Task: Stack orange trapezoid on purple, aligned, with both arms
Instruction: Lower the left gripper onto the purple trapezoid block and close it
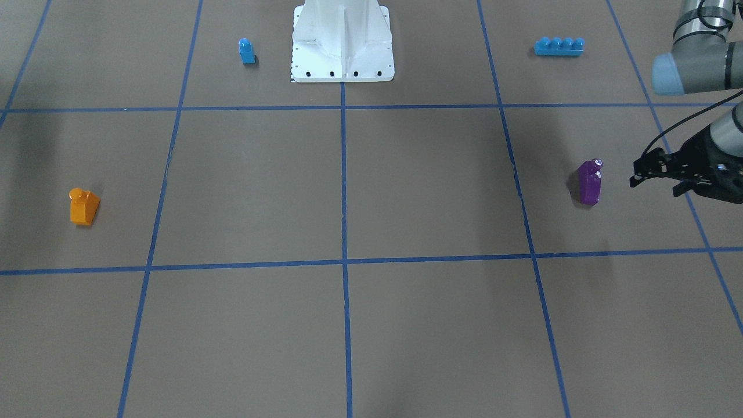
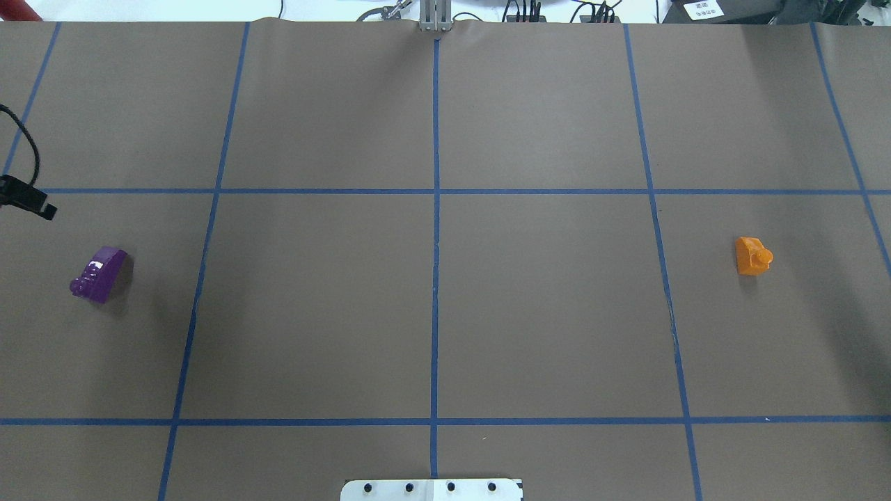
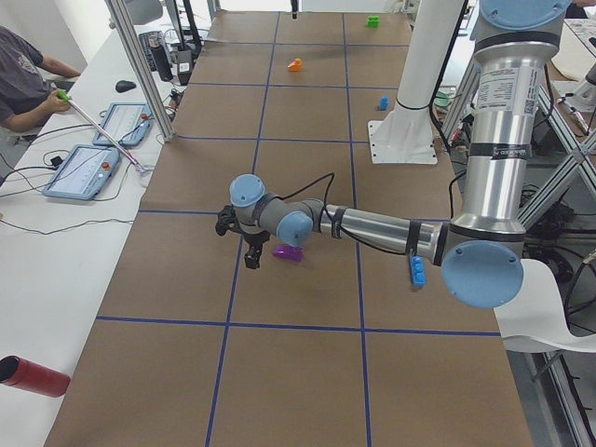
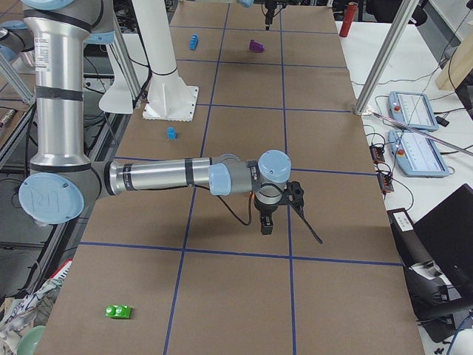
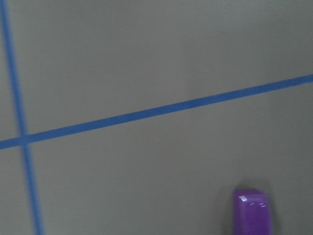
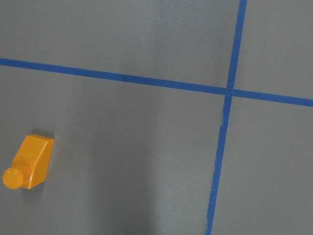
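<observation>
Front-facing view: purple brick (image 1: 590, 183) sits on the brown table (image 1: 348, 191), on the robot's left half. Left gripper (image 1: 655, 181) is near it on the outboard side, with a clear gap between them. Fingers are apart and hold nothing. Orange brick (image 1: 83, 206) is far across on the other half, well apart from the purple.

Overhead view: purple brick (image 2: 99, 273) has its long axis diagonal, stud end toward the robot. Only a tip of the left gripper (image 2: 28, 198) shows at the edge, beyond the brick. Orange brick (image 2: 752, 255) has its stud pointing outboard.

Left side view: left gripper (image 3: 240, 237) is well above the table, near the purple brick (image 3: 287, 252).

Right side view: right gripper (image 4: 277, 211) is raised over its half. Its fingers are apart. Orange brick not seen here.

Left wrist view: purple brick (image 5: 252, 211) at the lower right edge, no fingers in frame.

Right wrist view: orange brick (image 6: 30, 161) at the lower left, long axis tilted, stud lowest.

Judgement: each arm is nearest its own brick, and both bricks lie off-centre from the cameras, so each pickup needs a sideways correction first.
</observation>
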`<action>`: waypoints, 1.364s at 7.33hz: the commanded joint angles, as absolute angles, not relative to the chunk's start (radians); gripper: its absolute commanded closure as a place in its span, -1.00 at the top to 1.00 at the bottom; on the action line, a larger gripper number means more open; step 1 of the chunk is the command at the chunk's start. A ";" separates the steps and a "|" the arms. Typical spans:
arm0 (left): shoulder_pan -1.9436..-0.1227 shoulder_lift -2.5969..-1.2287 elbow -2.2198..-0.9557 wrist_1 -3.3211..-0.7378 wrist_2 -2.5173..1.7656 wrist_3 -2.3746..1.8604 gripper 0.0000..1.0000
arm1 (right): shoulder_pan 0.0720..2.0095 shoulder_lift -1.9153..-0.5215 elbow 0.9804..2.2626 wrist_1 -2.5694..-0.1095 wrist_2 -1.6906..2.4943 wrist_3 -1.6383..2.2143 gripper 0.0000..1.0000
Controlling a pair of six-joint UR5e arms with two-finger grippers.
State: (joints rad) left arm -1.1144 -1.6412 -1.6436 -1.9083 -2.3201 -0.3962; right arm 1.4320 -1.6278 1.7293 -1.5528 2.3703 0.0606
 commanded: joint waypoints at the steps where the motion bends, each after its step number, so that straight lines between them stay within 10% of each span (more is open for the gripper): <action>1: -0.973 -1.666 -1.643 -1.928 -2.242 -0.475 1.00 | 1.417 -1.635 1.729 -1.552 2.372 0.063 1.00; 5: -0.917 -1.629 -1.623 -1.922 -2.186 -0.472 0.97 | 1.413 -1.637 1.729 -1.552 2.372 0.061 1.00; 6: -0.917 -1.617 -1.626 -1.921 -2.189 -0.476 0.74 | 1.410 -1.637 1.729 -1.552 2.372 0.063 1.00; 8: -0.917 -1.595 -1.629 -1.922 -2.250 -0.491 -0.73 | 1.408 -1.637 1.729 -1.552 2.372 0.063 1.00; 10: -0.917 -1.594 -1.640 -1.922 -2.253 -0.511 -1.00 | 1.404 -1.637 1.729 -1.552 2.372 0.061 1.00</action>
State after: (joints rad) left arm -0.9174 -1.5951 -1.6328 -1.9219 -2.2485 -0.4944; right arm 1.4064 -1.6368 1.7288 -1.5524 2.3714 0.0619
